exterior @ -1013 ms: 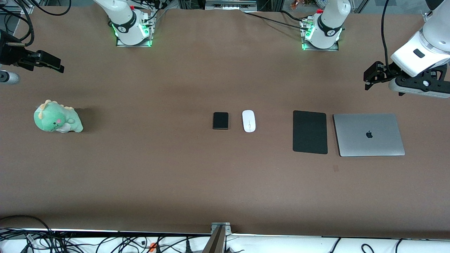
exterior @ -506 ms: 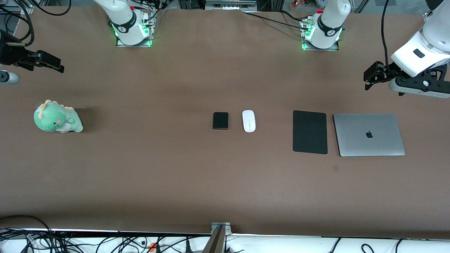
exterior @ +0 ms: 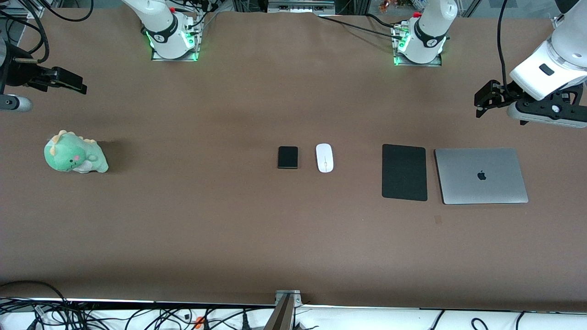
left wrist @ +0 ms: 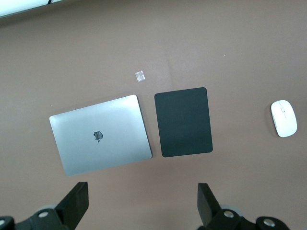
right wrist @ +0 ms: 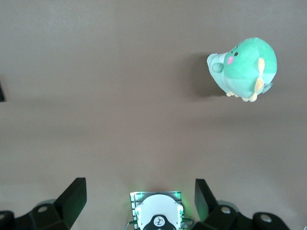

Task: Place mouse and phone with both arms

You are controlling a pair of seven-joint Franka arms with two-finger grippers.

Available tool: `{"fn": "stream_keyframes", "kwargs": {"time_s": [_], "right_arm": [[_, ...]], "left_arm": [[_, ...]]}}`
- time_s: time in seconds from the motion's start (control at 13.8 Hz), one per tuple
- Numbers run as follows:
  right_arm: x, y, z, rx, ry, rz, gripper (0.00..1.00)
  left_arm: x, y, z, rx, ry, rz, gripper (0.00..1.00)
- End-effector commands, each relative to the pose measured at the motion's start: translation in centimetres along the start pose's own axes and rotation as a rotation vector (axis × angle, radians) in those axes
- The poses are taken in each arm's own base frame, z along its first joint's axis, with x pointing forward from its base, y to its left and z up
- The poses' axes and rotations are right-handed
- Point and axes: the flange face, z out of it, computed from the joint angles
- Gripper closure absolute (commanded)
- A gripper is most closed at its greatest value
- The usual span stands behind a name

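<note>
The white oval mouse [exterior: 324, 157] and the small black phone [exterior: 287, 157] lie side by side in the middle of the table, the phone toward the right arm's end. The mouse also shows in the left wrist view [left wrist: 284, 118]. My left gripper [exterior: 484, 98] is open and empty in the air at the left arm's end of the table; in its own wrist view [left wrist: 142, 206] it is over bare table near the laptop. My right gripper [exterior: 69, 81] is open and empty in the air at the right arm's end; its wrist view [right wrist: 139, 199] shows it high over the table.
A flat black mouse pad [exterior: 404, 172] lies beside a closed silver laptop [exterior: 480, 175] toward the left arm's end. A green plush dinosaur [exterior: 74, 152] sits toward the right arm's end. A small patch of tape [left wrist: 139, 75] lies near the laptop.
My right gripper has shifted slightly toward the table's middle. The left arm, mouse and phone have not moved.
</note>
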Motion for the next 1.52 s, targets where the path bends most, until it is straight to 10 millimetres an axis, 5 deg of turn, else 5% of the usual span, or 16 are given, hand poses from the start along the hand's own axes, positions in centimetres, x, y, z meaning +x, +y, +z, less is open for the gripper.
{"fn": "stream_keyframes", "kwargs": {"time_s": [0.0, 0.8, 1.45], "right_arm": [[0.0, -0.1, 0.1, -0.001, -0.032, -0.004, 0.0], [3.4, -1.4, 4.9, -0.007, -0.123, -0.008, 0.0], [5.4, -2.1, 6.9, -0.017, -0.13, -0.024, 0.0]], "left_arm": [[0.1, -0.2, -0.8, 0.02, -0.002, 0.003, 0.0], [0.1, -0.2, -0.8, 0.02, -0.002, 0.003, 0.0], [0.1, -0.2, -0.8, 0.02, -0.002, 0.003, 0.0]]}}
